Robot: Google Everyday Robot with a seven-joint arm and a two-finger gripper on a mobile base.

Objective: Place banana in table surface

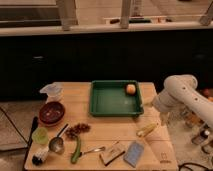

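Observation:
The banana (146, 130), small and pale yellow, lies on the wooden table surface (110, 127) near its right edge, just in front of the green tray (95, 102). My gripper (163, 118) hangs at the end of the white arm (179, 91), just off the table's right edge. It is a little above and to the right of the banana, and I see nothing held in it.
A round orange fruit (130, 89) sits in the tray's back right corner. On the left are a clear measuring cup (52, 91), a red-brown bowl (52, 112), a green cup (40, 135) and a spoon (56, 144). In front lie a green cucumber (76, 150), a fork (92, 150), a small box (112, 152) and a blue sponge (134, 153).

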